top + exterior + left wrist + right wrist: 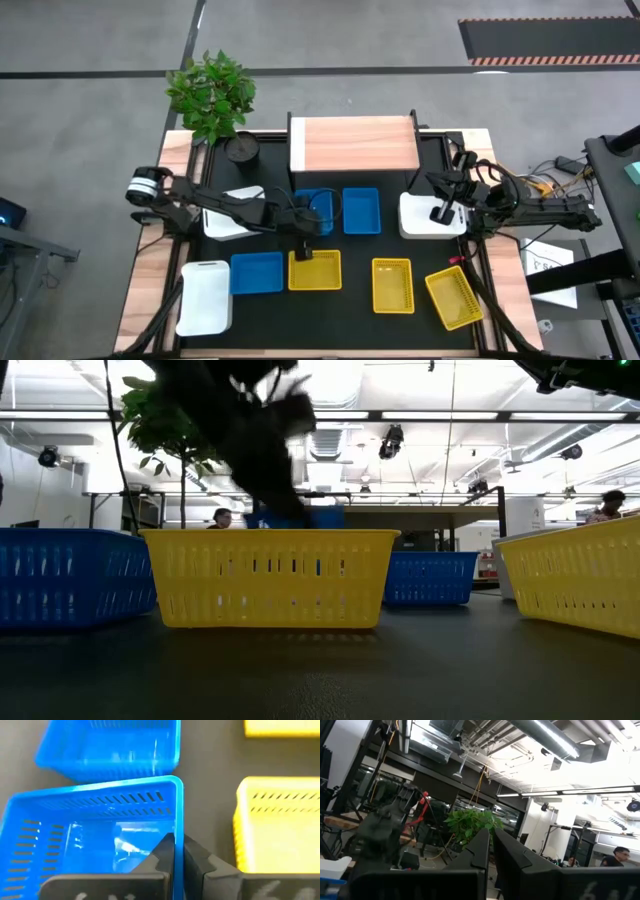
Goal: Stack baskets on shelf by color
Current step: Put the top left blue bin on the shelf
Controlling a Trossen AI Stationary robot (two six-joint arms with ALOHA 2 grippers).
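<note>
High view shows the left gripper (pixel 304 243) reaching over the middle of the bench (pixel 155 290), its fingers pinched together on the side wall of a blue basket (pixel 318 210). Left wrist view confirms the clamp: the two dark fingers (pixel 167 852) meet with the thin blue wall (pixel 177 820) between them, near a corner of that basket. A second blue basket (pixel 361 210) lies just beside it, and a third (pixel 257 273) sits nearer the front, next to a yellow basket (pixel 315 270) that lies directly in front of the left gripper.

Two more yellow baskets rest toward the right front, one straight (pixel 393 285) and one turned askew (pixel 455 297). A white basket (pixel 206 297) lies at the left front; another (pixel 233 213) sits under the left arm.

Right gripper (pixel 440 213) hangs with its fingers together above a third white basket (pixel 425 215) at the right; whether it touches it I cannot tell.

The shelf (pixel 353 143) stands at the back centre with nothing on its top, and a plant (pixel 213 95) in a black pot stands to its left.
</note>
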